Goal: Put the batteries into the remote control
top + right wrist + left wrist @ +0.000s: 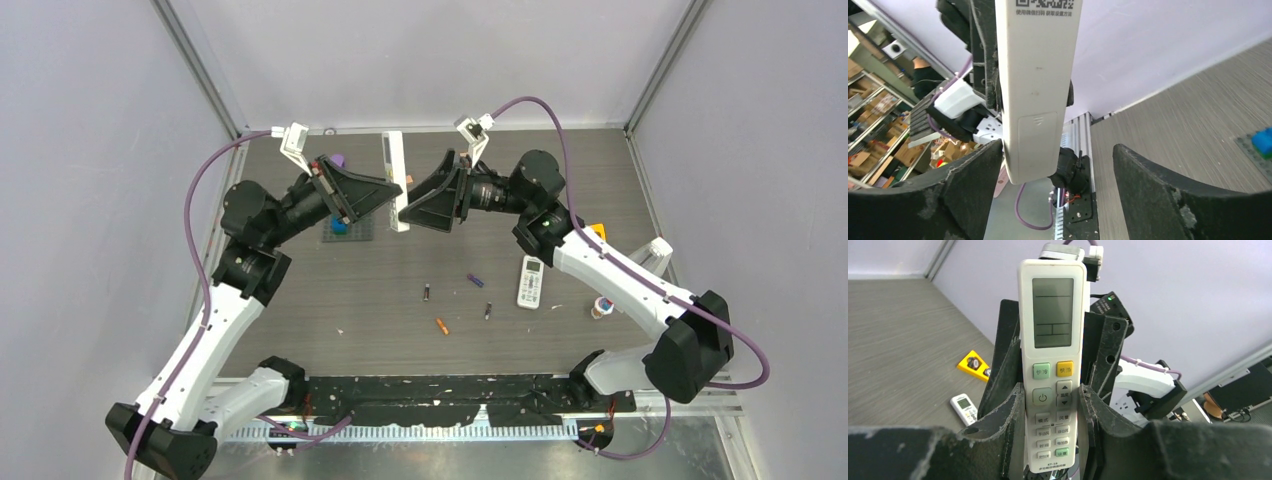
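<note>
Lying loose on the dark table [330, 310], near one another but apart, are the purple battery [475, 280], the orange battery [441, 326], a dark battery [426, 293] and a second dark battery [488, 311], all close to a small white remote [531, 282]. Farther back, the long white remote [1052, 315] is sitting between both arms. The left gripper [1050, 392] is clamping its button end, while the right gripper [1058, 150] is gaping wide around its back, one finger just beside it.

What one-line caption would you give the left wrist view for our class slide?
Left pincer grips a white remote by its button end, display facing the camera.
</note>
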